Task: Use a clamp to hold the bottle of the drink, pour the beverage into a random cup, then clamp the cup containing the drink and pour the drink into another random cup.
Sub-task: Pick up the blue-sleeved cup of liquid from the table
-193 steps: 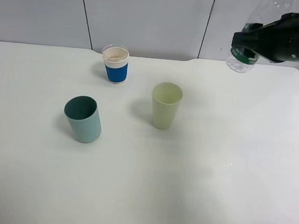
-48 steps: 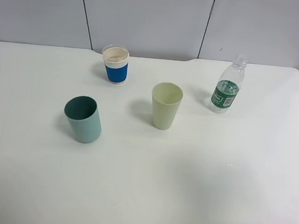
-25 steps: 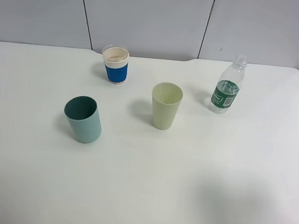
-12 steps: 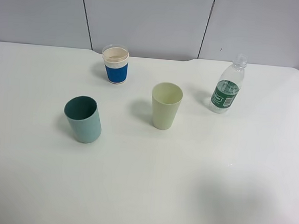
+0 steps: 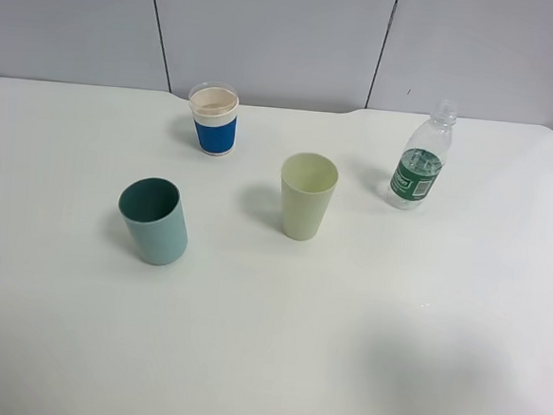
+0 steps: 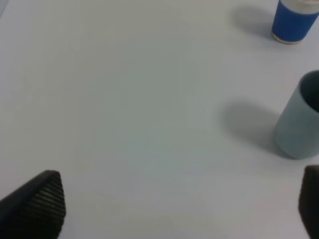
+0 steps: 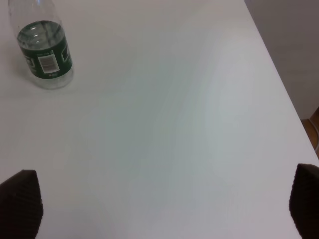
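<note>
Exterior high view: four vessels stand well apart on the white table (image 5: 267, 349), with neither arm in shot. The bottle (image 5: 418, 165) stands upright and free near the far right corner. The blue-banded paper cup (image 5: 214, 121) sits at the far edge, left of centre. The teal tumbler (image 5: 153, 221) is nearer the camera on the left, and a pale green tumbler (image 5: 307, 195) stands in the middle. In the wrist views the left pincer (image 6: 174, 204) is spread wide over bare table with nothing between its tips, the teal tumbler close ahead and the paper cup beyond it. The right pincer (image 7: 163, 206) is likewise spread wide and empty, the bottle well ahead of it. With the bottle standing free and both pincers clear of everything, the bottle stage appears to be over and the cup stage about to open. Whether the paper cup holds the beverage cannot be read from these views. If it does, the next move likely falls to the left pincer. It would need to pass the teal tumbler without brushing it, come level with the blue band and close gently enough not to buckle the paper wall. It would then lift the cup upright, carry it to the teal tumbler and tip it over the rim.
</note>
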Motion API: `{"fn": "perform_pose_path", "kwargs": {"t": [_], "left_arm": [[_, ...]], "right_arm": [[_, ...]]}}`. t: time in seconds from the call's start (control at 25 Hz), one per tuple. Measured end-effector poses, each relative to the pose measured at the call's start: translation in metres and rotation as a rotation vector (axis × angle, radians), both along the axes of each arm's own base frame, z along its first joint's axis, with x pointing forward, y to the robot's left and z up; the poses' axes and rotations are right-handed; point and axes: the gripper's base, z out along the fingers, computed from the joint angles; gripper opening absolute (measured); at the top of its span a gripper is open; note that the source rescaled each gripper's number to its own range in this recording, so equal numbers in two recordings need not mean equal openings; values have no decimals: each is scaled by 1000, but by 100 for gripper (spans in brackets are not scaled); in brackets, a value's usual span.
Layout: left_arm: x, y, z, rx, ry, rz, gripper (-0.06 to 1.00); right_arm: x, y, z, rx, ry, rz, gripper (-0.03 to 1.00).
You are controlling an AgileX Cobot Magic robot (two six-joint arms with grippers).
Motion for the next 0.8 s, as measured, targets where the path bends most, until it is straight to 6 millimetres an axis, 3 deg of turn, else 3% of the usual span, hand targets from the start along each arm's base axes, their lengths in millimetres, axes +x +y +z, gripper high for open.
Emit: {"fn": "perform_pose_path", "kwargs": {"t": [0.8], "left_arm": [[0,0,0,0,0,0,83]], "right_arm": [[0,4,0,48,-1,31,100]]}}
